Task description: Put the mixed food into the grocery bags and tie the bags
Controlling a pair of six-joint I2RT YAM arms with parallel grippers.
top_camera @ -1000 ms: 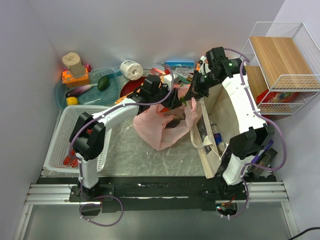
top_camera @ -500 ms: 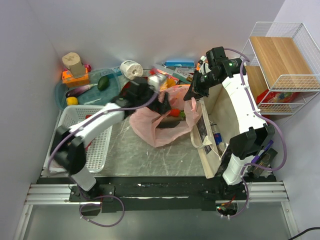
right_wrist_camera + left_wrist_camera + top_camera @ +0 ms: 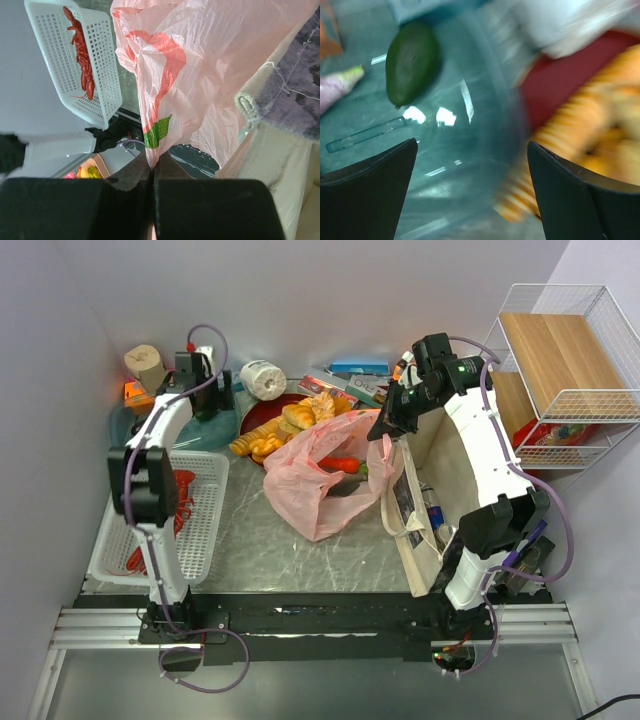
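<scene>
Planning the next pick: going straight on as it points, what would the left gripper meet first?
Probably the teal tray, bare ahead of the open left gripper; the dark green vegetable lies beside that line. Depth unclear.

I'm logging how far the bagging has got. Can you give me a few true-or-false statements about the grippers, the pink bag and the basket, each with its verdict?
1. The right gripper is shut on the thin pink plastic bag. True.
2. The left gripper holds the dark green oval vegetable. False: its jaws are open and empty, and the vegetable lies on the translucent teal tray.
3. The red lobster lies in the white mesh basket. True.
4. The pink bag is empty. False: a red toy vegetable shows inside its mouth.
</scene>
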